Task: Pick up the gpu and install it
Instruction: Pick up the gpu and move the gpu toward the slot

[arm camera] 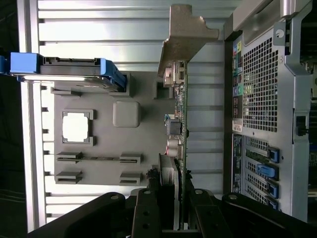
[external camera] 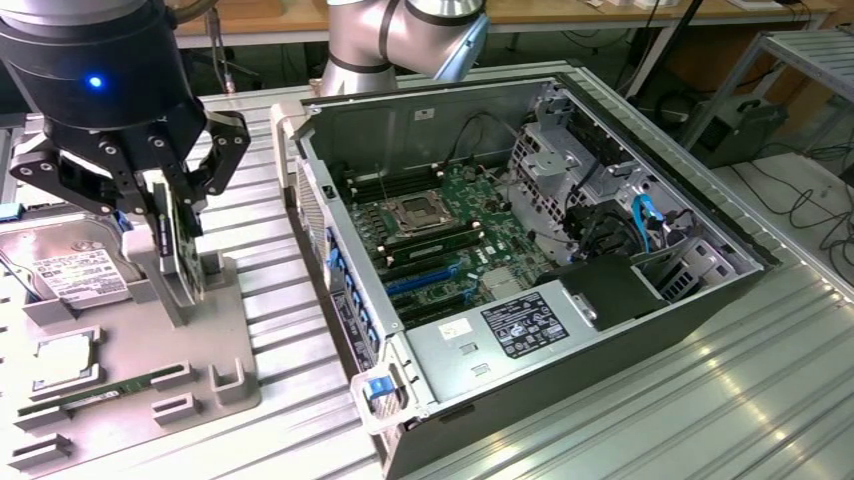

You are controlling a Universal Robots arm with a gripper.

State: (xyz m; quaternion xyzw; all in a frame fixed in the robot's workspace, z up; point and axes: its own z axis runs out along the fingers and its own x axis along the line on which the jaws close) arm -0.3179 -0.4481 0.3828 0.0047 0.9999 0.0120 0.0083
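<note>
The gpu (external camera: 175, 250) hangs on edge from my gripper above the grey fixture plate (external camera: 200, 345), at the exterior view's left. In the wrist view I look along its thin green board (arm camera: 181, 124), with the silver bracket (arm camera: 185, 34) at its far end. My gripper (external camera: 171, 212) comes down over the card's top edge, one finger on each face. In the wrist view the gripper (arm camera: 171, 210) is shut on the card, whose black body fills the gap between the fingers (arm camera: 148, 210). The open computer case (external camera: 641, 330) lies to the right, its motherboard (external camera: 454, 235) and blue-tabbed expansion slots (external camera: 424, 282) exposed.
On the fixture plate (arm camera: 101, 141) sit a silver hard drive (external camera: 74, 272) in blue rails (arm camera: 69, 69), a processor chip (external camera: 60, 360) (arm camera: 77, 126) and a narrow green memory stick (external camera: 120, 385) (arm camera: 99, 158). The case's perforated rear wall (arm camera: 257, 84) rises close beside the card. Ribbed metal table (external camera: 747, 400) surrounds everything.
</note>
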